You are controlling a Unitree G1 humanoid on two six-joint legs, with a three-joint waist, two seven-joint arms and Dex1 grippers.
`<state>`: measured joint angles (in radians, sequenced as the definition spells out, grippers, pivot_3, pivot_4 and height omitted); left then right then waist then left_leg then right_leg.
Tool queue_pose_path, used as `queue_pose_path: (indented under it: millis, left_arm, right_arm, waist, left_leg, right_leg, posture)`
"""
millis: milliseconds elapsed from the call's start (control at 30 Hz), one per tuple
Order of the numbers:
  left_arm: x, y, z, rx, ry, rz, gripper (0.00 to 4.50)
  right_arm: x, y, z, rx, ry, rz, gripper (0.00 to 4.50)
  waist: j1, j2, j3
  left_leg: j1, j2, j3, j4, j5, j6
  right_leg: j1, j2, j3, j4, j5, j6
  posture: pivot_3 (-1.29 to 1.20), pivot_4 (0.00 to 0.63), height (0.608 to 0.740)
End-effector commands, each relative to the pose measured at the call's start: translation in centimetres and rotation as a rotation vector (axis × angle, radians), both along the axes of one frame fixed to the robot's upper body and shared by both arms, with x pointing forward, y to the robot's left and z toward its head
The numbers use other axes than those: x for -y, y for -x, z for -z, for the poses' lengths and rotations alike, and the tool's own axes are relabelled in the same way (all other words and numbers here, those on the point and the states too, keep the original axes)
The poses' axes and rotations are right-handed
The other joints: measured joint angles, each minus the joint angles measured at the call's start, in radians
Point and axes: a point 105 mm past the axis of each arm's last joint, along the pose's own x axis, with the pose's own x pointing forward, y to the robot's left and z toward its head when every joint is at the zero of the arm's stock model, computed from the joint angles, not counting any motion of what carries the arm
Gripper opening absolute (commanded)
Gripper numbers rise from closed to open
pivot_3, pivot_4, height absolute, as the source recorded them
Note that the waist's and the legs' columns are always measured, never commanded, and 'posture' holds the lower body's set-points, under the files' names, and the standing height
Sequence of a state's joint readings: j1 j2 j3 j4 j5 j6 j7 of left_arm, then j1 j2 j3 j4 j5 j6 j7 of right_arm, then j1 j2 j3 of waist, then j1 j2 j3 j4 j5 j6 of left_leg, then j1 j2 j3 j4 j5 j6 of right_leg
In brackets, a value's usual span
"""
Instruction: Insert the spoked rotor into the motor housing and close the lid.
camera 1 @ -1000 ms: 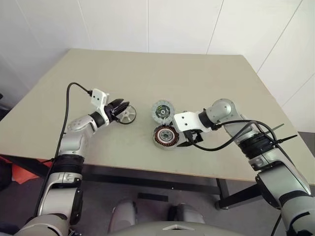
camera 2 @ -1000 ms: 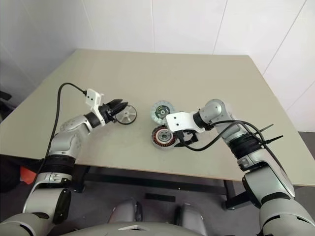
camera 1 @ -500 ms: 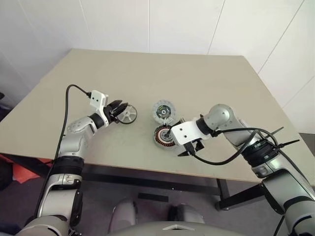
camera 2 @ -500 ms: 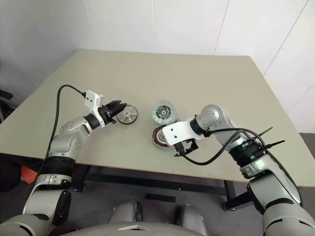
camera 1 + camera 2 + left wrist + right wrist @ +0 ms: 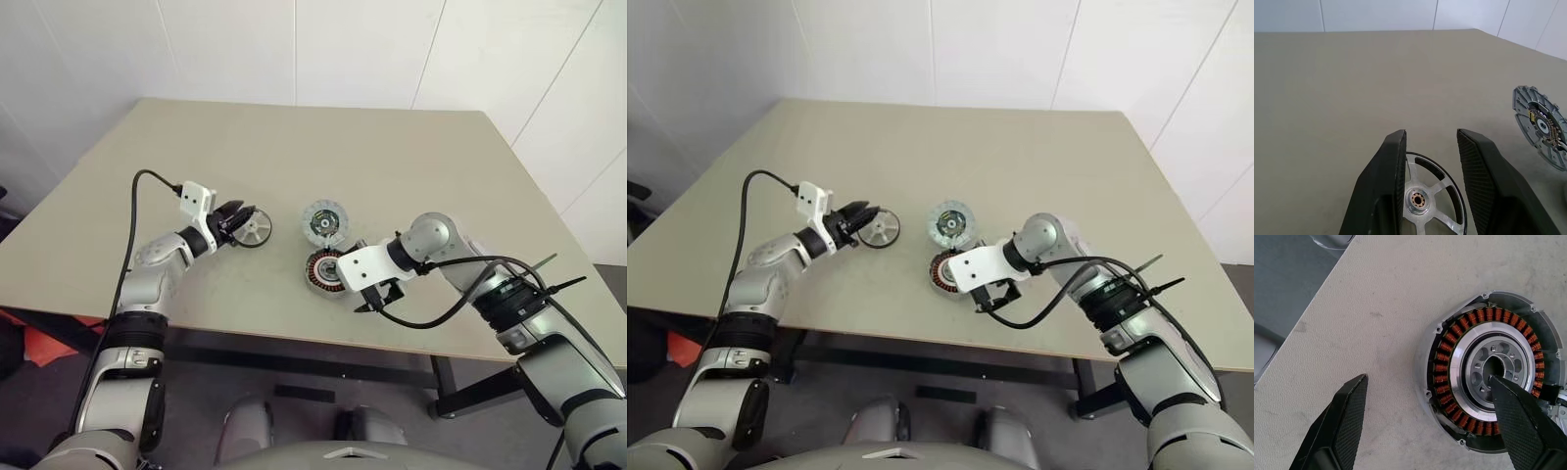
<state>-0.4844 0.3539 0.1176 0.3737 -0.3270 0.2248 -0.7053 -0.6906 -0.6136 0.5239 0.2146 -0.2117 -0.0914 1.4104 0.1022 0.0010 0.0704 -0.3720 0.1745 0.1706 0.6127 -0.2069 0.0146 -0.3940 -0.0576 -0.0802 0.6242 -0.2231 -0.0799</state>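
The spoked rotor (image 5: 255, 228) lies flat on the table, left of centre. My left gripper (image 5: 238, 217) is level at its left edge, open, with its fingers above the rotor (image 5: 1427, 203), not around it. The motor housing (image 5: 324, 271), with its orange winding ring up, sits near the table's front. My right gripper (image 5: 372, 294) points down beside it and is open wide. In the right wrist view one fingertip (image 5: 1508, 396) hangs over the housing's hub (image 5: 1493, 367) and the other over bare table. The lid (image 5: 323, 221) lies flat just behind the housing.
The beige table (image 5: 411, 166) has wide free room behind and to the right of the parts. Its front edge (image 5: 294, 328) runs close below the housing and my right gripper. A black cable (image 5: 137, 196) loops off my left wrist.
My right gripper has shifted a little toward the table's front edge and lower, beside the housing. The left gripper and all three parts have kept still.
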Motion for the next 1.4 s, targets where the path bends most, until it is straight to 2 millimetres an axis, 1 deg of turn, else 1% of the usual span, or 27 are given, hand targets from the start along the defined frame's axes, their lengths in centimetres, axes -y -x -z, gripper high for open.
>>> queue_pose_path:
  millis: [33, 300, 467, 500, 533, 667, 700, 800, 833, 900, 1067, 1233, 1300, 1400]
  left_arm:
    - [-0.5, 0.1, -0.9, 0.047, -0.010, -0.021, 1.69]
    - [-1.2, 0.3, -0.7, 0.047, -0.012, -0.052, 1.69]
    - [-1.6, 0.3, -0.8, 0.049, -0.018, -0.065, 1.69]
    - [-1.6, 0.3, -0.8, 0.050, -0.018, -0.067, 1.69]
    - [-1.6, 0.3, -0.8, 0.051, -0.019, -0.068, 1.69]
    - [-1.8, 0.2, -1.0, 0.060, -0.022, -0.074, 1.69]
    - [-1.8, 0.1, -1.1, 0.061, -0.022, -0.075, 1.69]
    - [-1.7, 0.0, -1.1, 0.063, -0.023, -0.076, 1.69]
    - [-1.7, 0.0, -1.1, 0.063, -0.023, -0.076, 1.69]
    - [-1.6, -0.1, -1.0, 0.063, -0.022, -0.076, 1.69]
    - [-1.5, -0.3, -1.0, 0.065, -0.023, -0.076, 1.69]
    - [-1.5, -0.3, -1.0, 0.066, -0.026, -0.076, 1.69]
    - [-1.3, -0.3, -1.0, 0.067, -0.029, -0.073, 1.69]
    - [-1.3, -0.3, -1.0, 0.068, -0.031, -0.071, 1.69]
  right_arm:
    - [-0.8, -0.3, -1.1, 0.041, -0.013, -0.035, 4.47]
    - [-1.5, -0.6, -0.7, 0.050, -0.004, -0.052, 4.47]
    - [-1.8, -0.9, 0.0, 0.048, 0.002, -0.047, 4.47]
    - [-1.7, -1.0, 0.0, 0.048, 0.004, -0.044, 4.08]
    - [-1.6, -1.0, 0.1, 0.045, 0.008, -0.044, 3.88]
    - [-1.4, -1.6, 0.1, 0.065, 0.011, -0.027, 2.57]
    - [-1.4, -1.8, 0.0, 0.076, 0.009, -0.027, 2.31]
    - [-1.3, -1.9, -0.1, 0.079, 0.009, -0.026, 2.31]
    - [-1.3, -1.9, -0.1, 0.077, 0.008, -0.026, 2.17]
    - [-1.2, -2.0, -0.2, 0.075, 0.007, -0.022, 2.16]
    - [-1.0, -3.0, -0.8, 0.121, -0.002, 0.011, 2.15]
    - [-1.6, -5.4, -2.5, 0.221, -0.037, 0.072, 2.15]
    - [-1.6, -6.4, -2.8, 0.254, -0.034, 0.098, 2.15]
    - [-1.6, -7.3, -2.9, 0.277, -0.026, 0.113, 2.15]
  waist:
    - [0.000, 0.000, 0.000]
    - [-0.002, 0.000, 0.000]
    - [-0.005, 0.000, 0.000]
    - [-0.006, 0.000, 0.000]
    - [-0.006, 0.000, 0.000]
    - [-0.005, 0.000, 0.000]
    - [-0.005, -0.001, -0.001]
    - [-0.005, -0.002, -0.001]
    - [-0.005, -0.002, -0.001]
    - [-0.005, -0.002, -0.001]
    - [-0.005, -0.002, -0.001]
    - [-0.005, -0.002, -0.001]
    - [-0.006, -0.002, -0.001]
    - [-0.006, -0.002, -0.001]
  left_leg:
    - [0.000, 0.000, 0.000, 0.000, 0.000, 0.000]
    - [0.001, 0.000, 0.000, 0.000, 0.000, 0.000]
    - [0.003, 0.000, 0.000, 0.000, 0.000, 0.000]
    - [0.004, 0.000, 0.000, 0.000, 0.000, 0.000]
    - [0.004, 0.000, 0.000, 0.000, 0.000, 0.000]
    - [0.006, 0.000, 0.000, 0.000, 0.000, -0.001]
    - [0.006, 0.000, 0.000, 0.000, 0.000, -0.001]
    - [0.007, 0.000, 0.000, 0.000, 0.000, -0.001]
    - [0.008, 0.000, 0.000, 0.000, 0.000, -0.001]
    - [0.009, 0.000, 0.000, 0.000, 0.000, -0.001]
    - [0.010, 0.000, -0.001, 0.000, 0.001, -0.002]
    - [0.009, 0.000, -0.001, 0.000, 0.002, -0.003]
    - [0.008, 0.000, -0.001, 0.000, 0.002, -0.003]
    - [0.004, 0.000, -0.001, -0.001, 0.002, -0.002]
  right_leg:
    - [0.000, 0.000, 0.000, 0.000, 0.000, 0.000]
    - [0.001, 0.000, 0.000, 0.000, 0.000, 0.000]
    - [0.003, 0.000, 0.000, -0.001, 0.000, 0.000]
    - [0.004, 0.000, 0.000, -0.001, 0.000, 0.000]
    - [0.004, 0.000, 0.000, 0.000, 0.000, 0.000]
    - [0.005, 0.000, 0.000, 0.000, 0.000, 0.000]
    - [0.005, 0.000, 0.000, 0.000, 0.000, 0.000]
    - [0.007, 0.000, 0.000, -0.001, 0.000, 0.000]
    - [0.007, 0.000, 0.000, -0.001, 0.000, 0.000]
    - [0.007, 0.000, 0.000, -0.001, 0.000, 0.000]
    - [0.009, 0.000, 0.000, -0.001, 0.000, 0.000]
    - [0.008, 0.000, 0.000, 0.000, 0.000, 0.000]
    - [0.007, 0.000, 0.000, 0.000, 0.000, 0.000]
    - [0.003, 0.000, 0.000, 0.000, 0.000, 0.000]
  posture:
    - [0.00, 0.000, 0.740]
    - [0.00, 0.000, 0.740]
    - [0.00, 0.000, 0.740]
    - [0.00, 0.000, 0.740]
    - [0.00, 0.000, 0.740]
    - [0.00, 0.000, 0.740]
    - [0.00, 0.000, 0.740]
    - [0.00, 0.000, 0.740]
    - [0.00, 0.000, 0.740]
    - [0.00, 0.000, 0.740]
    - [0.00, 0.000, 0.740]
    - [0.00, 0.000, 0.740]
    - [0.00, 0.000, 0.740]
    - [0.00, 0.000, 0.740]
